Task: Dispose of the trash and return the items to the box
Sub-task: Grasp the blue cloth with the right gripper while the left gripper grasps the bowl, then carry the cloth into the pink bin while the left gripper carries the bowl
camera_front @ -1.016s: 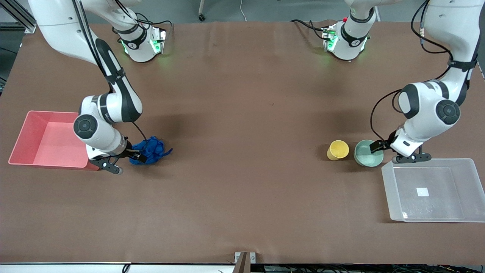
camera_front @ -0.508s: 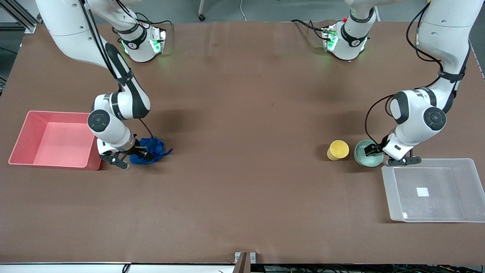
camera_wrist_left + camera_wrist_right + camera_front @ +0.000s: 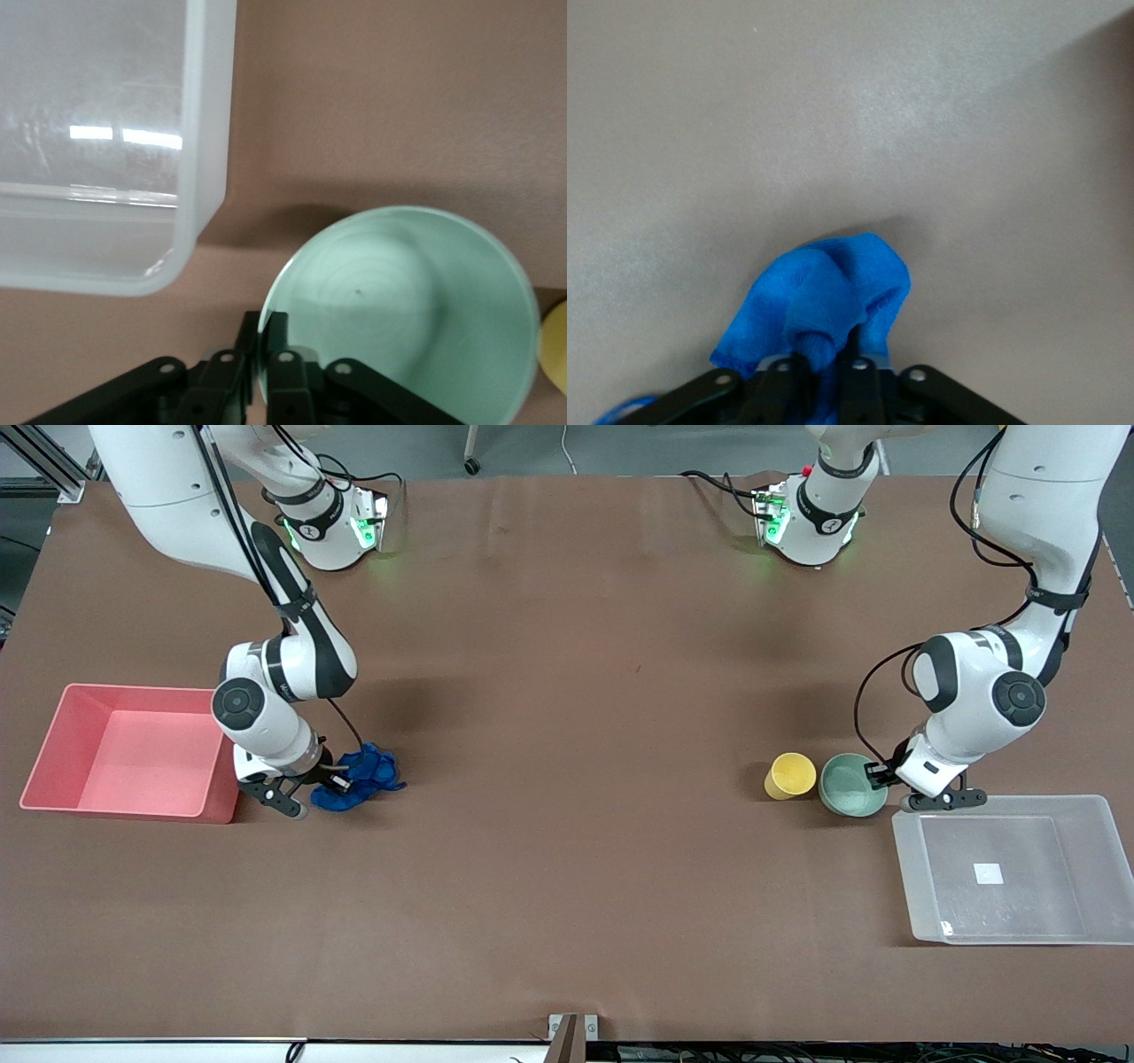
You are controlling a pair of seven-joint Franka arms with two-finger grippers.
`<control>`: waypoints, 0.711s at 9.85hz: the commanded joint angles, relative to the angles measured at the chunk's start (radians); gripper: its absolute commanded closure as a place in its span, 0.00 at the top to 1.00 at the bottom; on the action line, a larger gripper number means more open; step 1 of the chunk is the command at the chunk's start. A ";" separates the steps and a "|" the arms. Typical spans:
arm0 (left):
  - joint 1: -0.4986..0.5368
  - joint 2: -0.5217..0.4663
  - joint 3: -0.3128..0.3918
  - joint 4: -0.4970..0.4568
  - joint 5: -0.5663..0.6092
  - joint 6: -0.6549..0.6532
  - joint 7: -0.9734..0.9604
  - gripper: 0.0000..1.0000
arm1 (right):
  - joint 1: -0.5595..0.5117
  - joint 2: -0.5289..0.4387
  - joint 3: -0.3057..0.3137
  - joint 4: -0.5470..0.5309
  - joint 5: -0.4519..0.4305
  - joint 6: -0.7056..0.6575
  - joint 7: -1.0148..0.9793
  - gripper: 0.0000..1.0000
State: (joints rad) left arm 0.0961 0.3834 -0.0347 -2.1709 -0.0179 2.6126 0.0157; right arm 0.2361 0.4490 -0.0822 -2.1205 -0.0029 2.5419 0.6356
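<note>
Both arms bent low, left gripper [image 3: 880,777] clamped tight, right gripper [image 3: 335,782] clamped tight

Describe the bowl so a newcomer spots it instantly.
Start at the clear plastic rectangular tub toward the left arm's end. Beside its corner, the left gripper pinches the rim of a pale mint-green round bowl, wider than the neighbouring small yellow cup.

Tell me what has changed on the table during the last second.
Both grippers closed. The right gripper shut on the blue wad, which shifted slightly away from the pink bin. The left gripper shut on the rim of the green bowl, nudging it toward the yellow cup. The cup, the bin and the clear box stayed in place.
</note>
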 commanded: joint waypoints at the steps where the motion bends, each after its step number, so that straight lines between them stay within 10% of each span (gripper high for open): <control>1: -0.001 -0.104 -0.002 -0.037 0.006 -0.098 0.010 0.00 | 0.005 -0.078 -0.005 0.159 -0.009 -0.328 -0.011 0.01; 4: -0.001 -0.150 -0.004 0.113 0.007 -0.214 0.035 0.00 | -0.076 -0.203 -0.010 0.348 -0.002 -0.702 -0.196 0.01; 7: 0.008 0.005 0.001 0.453 0.010 -0.328 0.122 0.00 | -0.272 -0.283 -0.018 0.337 -0.019 -0.775 -0.613 0.01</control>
State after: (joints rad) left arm 0.0983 0.2355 -0.0340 -1.8983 -0.0179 2.3348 0.0955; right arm 0.0535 0.1829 -0.1136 -1.7429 -0.0079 1.7594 0.1693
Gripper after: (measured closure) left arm 0.974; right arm 0.899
